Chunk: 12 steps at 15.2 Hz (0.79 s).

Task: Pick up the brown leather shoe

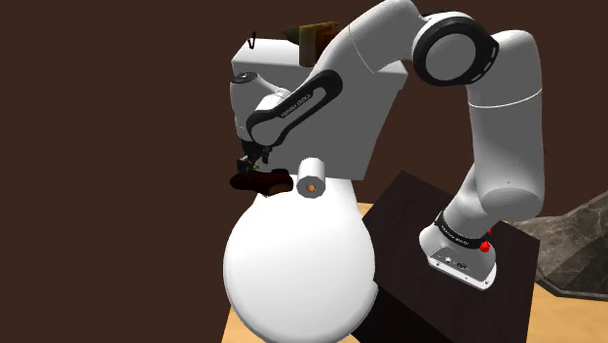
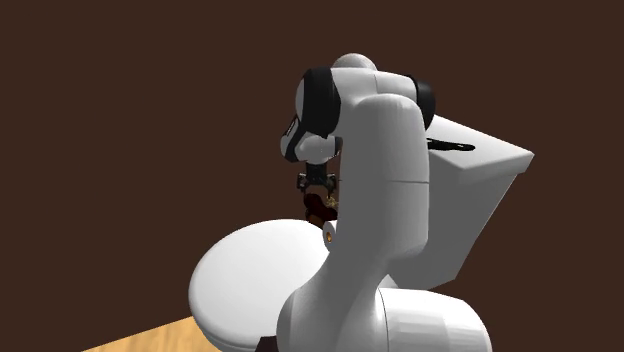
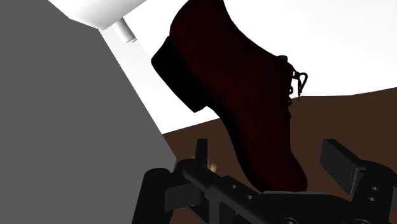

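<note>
The shoe [image 1: 261, 181], dark reddish-brown with laces, lies left of centre in the shoulder view. It is at the rear rim of a white toilet lid [image 1: 292, 258], and one end reaches past the rim over the brown wall behind. The claw [image 1: 255, 159] hangs directly above it on the white arm, very close. From here I cannot tell whether claw and shoe touch.

A small white roll [image 1: 312, 177] sits just to the right of the shoe, in front of the white tank [image 1: 375, 127]. The dark stand [image 1: 419, 209] fills the lower right of the frame.

In the second exterior view the shoe [image 2: 318, 207] shows near the centre of the frame, just under the claw [image 2: 316, 185]. The arm's bulk covers part of it. The roll [image 2: 328, 235] is just below the shoe, and the lid [image 2: 245, 275] spreads toward the lower left.

In the wrist view the claw [image 3: 267, 151] stands apart, and its two black fingers [image 3: 201, 153] flank one end of the shoe [image 3: 242, 83]. That end of the shoe reaches down between them. A gap shows on each side, so neither finger is pressed against the shoe. The heel end lies farther from the claw, over the white lid.
</note>
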Tool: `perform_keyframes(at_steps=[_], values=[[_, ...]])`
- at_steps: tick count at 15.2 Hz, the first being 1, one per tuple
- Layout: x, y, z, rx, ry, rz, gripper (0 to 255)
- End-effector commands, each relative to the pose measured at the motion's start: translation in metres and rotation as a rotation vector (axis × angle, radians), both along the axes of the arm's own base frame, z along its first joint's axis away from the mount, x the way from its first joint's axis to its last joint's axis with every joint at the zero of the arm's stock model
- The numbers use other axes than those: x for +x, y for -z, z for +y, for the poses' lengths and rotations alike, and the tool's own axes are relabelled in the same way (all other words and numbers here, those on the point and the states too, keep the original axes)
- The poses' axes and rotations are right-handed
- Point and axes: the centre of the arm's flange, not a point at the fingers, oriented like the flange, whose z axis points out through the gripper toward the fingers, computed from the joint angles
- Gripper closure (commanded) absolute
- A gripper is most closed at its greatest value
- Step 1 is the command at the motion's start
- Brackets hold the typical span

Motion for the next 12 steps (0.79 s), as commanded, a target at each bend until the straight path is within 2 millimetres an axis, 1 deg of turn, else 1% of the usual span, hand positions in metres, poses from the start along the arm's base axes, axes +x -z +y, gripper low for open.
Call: perform_keyframes(at_steps=[1, 7, 9, 10, 12], values=[[0.006, 0.016, 0.004, 0.002, -0.003, -0.002, 0], [0.006, 0.047, 0.004, 0.002, -0.003, -0.002, 0], [0.006, 0.051, 0.004, 0.002, -0.003, -0.002, 0], [0.006, 0.050, 0.004, 0.002, -0.003, -0.002, 255], [0.006, 0.051, 0.004, 0.002, -0.003, -0.002, 255]])
